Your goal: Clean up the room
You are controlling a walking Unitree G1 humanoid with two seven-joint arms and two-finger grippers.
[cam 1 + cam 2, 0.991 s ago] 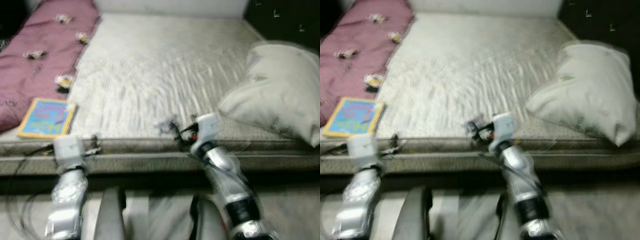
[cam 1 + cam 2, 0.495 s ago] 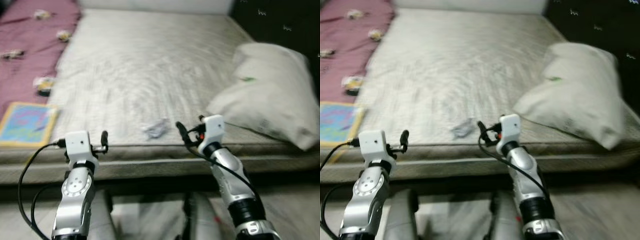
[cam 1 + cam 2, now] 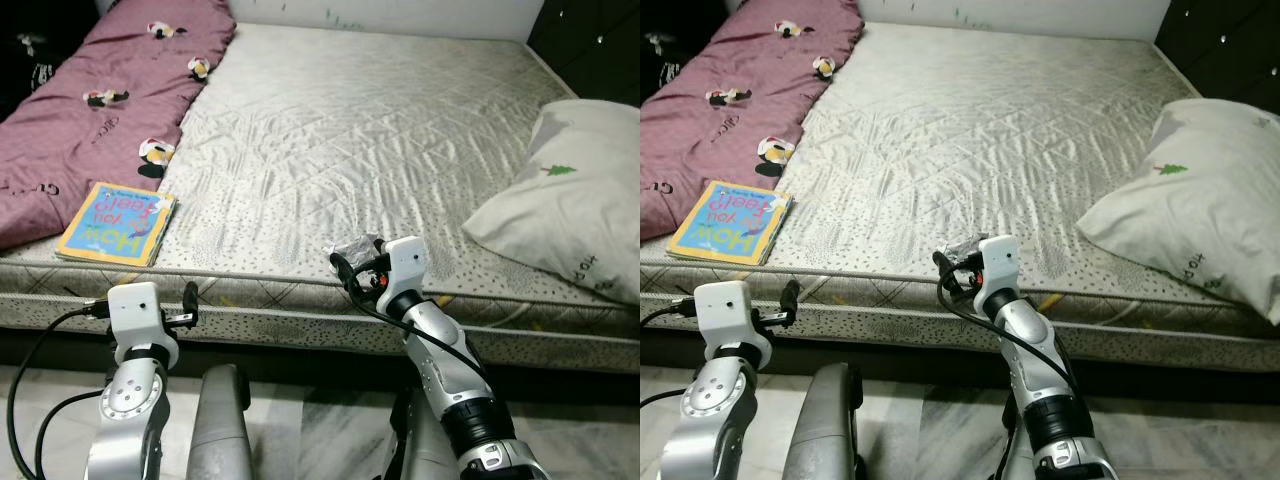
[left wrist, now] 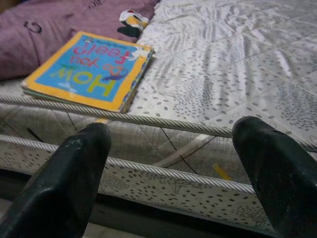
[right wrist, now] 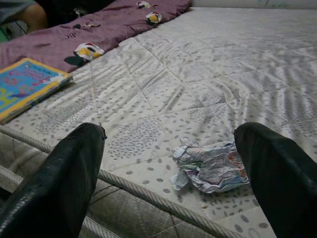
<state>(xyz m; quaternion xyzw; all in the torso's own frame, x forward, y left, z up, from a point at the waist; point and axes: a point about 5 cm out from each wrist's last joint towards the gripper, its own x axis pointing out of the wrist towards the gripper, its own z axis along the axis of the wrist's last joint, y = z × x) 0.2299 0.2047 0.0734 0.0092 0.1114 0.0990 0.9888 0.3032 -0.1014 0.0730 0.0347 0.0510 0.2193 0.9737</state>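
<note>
The robot now stands close to the bed (image 3: 380, 130), and the picture is sharp, not blurry like a moment ago. The view has swung back toward the left, so the book (image 3: 118, 222) shows again near the bed's front edge, beside the purple blanket (image 3: 90, 120).

The crumpled paper (image 5: 210, 166) lies on the mattress, right by the front edge. A moment ago it was a little way off from the right gripper (image 5: 173, 163). Now the right gripper is just in front of it, with its two black fingers spread wide, one on each side of the paper. It holds nothing yet.

The left gripper (image 4: 173, 163) waits lower down, facing the side of the mattress near the book. Its fingers are spread too, and it holds nothing.

A white pillow (image 3: 565, 200) rests on the right side of the bed.

It looks like the robot is set to grab the paper. It likely needs to reach in a bit more, then squeeze.
</note>
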